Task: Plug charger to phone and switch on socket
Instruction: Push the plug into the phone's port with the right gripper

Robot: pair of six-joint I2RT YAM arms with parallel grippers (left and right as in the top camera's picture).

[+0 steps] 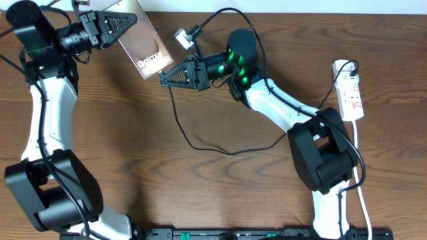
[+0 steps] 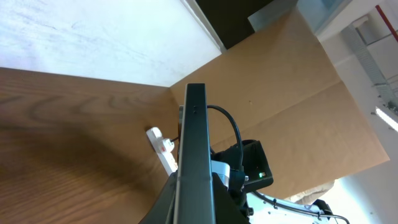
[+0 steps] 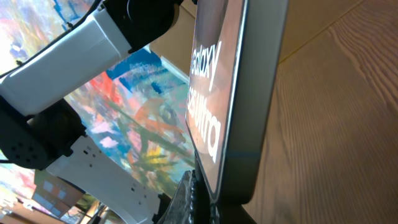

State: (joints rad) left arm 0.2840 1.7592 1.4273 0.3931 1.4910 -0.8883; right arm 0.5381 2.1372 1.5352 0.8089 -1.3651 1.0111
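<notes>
1. Phone (image 1: 150,50): a dark-brown slab with white "Galaxy" lettering. It is held off the table (image 1: 133,133) at the far left, tilted, with its lettered face up. In the left wrist view it shows edge-on (image 2: 196,155). In the right wrist view its lettered face shows at a steep angle, as a narrow band mid-frame (image 3: 214,93).

2. Left gripper (image 1: 127,25): far left, its 2 fingers pressed onto the far end of the phone and clamping it.

3. Right gripper (image 1: 167,77): just beside the phone's near corner, pointing left. Its fingers are pinched together on the end of the charger. The plug tip itself is hidden, so I cannot tell whether it touches the phone.

4. Charger (image 1: 227,153): a thin black cable dropping from the right gripper's fingertips. It loops across the middle of the table, then runs right beneath the right arm.

5. Socket (image 1: 351,93): a narrow white strip with red marks, lying flat at the far right, well apart from the phone. A white plug (image 1: 353,73) sits in its far end, and a white lead (image 1: 363,200) trails toward the near edge. The switch position is too small to read. The strip also shows in the left wrist view (image 2: 163,146).
</notes>
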